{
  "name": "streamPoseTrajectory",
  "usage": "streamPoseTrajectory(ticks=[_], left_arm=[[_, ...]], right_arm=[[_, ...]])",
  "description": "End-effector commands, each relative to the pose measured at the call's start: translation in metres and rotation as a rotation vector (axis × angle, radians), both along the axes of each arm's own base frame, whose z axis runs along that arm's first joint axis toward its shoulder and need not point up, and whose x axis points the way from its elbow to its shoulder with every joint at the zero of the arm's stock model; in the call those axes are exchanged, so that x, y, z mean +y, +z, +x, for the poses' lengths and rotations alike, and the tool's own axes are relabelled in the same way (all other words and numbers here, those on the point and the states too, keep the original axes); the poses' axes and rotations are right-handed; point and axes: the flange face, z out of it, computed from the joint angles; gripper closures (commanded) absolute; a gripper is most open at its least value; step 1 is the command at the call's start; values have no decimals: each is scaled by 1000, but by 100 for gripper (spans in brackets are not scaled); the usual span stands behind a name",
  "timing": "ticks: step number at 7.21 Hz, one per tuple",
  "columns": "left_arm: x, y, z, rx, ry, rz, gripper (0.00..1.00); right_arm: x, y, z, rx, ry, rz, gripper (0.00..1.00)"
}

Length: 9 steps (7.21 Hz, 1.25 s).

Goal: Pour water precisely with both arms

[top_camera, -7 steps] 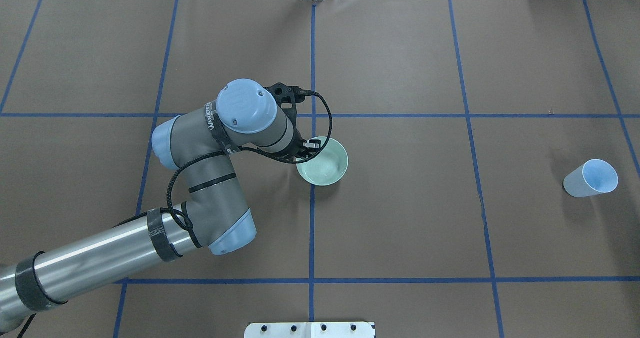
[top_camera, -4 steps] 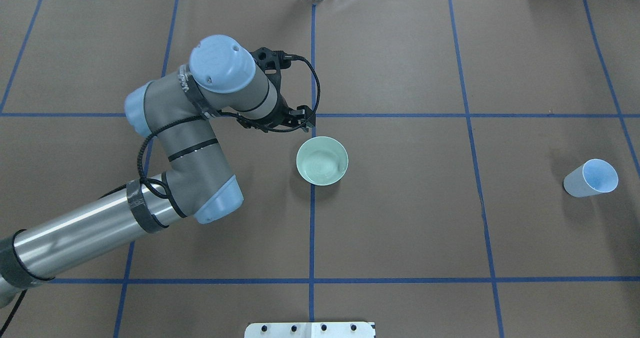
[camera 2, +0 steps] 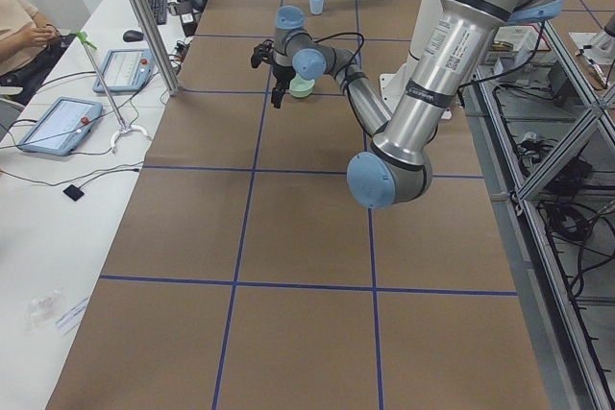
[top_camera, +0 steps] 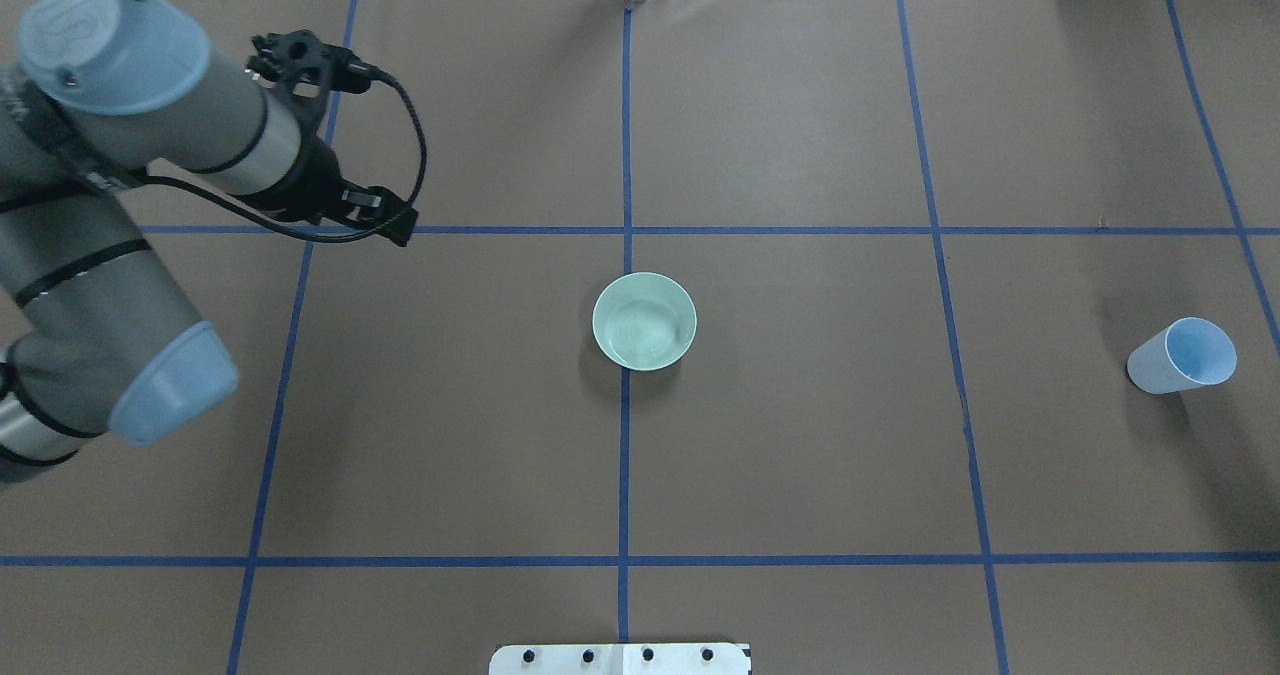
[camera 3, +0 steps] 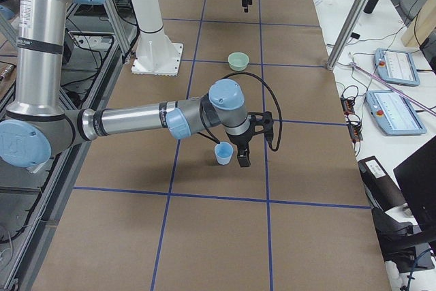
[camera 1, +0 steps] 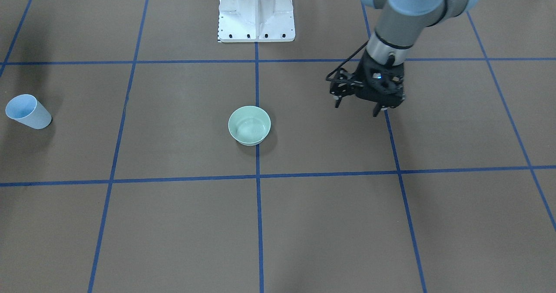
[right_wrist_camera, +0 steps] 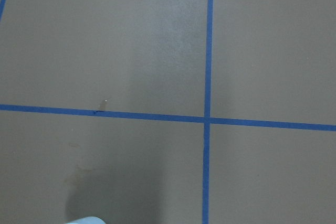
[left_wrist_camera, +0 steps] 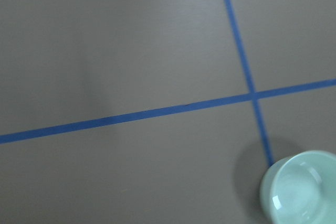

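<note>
Left gripper [camera 1: 356,109] hangs over the brown paper-covered table [camera 1: 173,223], black fingers spread wide on nothing, well apart from the pale green round bowl [camera 1: 249,142]. No water shows inside that bowl. Right gripper [camera 3: 242,158] sits just beside the light blue plastic cup [camera 3: 223,152]; its fingers stand open.

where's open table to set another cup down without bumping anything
Widest bare stretch: the table between the green bowl and the blue cup, though the exterior right view shows the right arm by the cup. The row of squares on the operators' side of the bowl is bare too. Crowded: the robot's left, under the left gripper, jaws open.
</note>
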Motion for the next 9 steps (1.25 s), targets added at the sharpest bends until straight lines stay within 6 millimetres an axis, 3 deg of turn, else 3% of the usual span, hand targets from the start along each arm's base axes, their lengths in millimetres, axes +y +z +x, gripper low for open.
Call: streamPoseTrajectory(ticks=[1,3,4,5,6,8,9], left_arm=[[-14,66,-106,-42,88,65,0],[-24,148,-211,-155,113,134,0],[-31,175,-258,-194,107,145,0],[-37,192,-282,-217,114,154,0],[-31,212,-294,-225,107,130,0],[-18,226,-310,-228,85,108,0],[-17,229,-312,-231,87,106,0]], right_arm=[[16,-66,-49,-82,70,-76,0],[40,-102,-76,-122,99,-119,0],[51,-120,-96,-116,130,-137,0],[61,-130,-115,-89,182,-155,0],[67,-128,-125,-57,225,-164,0],[85,-129,-137,-7,324,-182,0],[89,-125,-161,30,390,-185,0]])
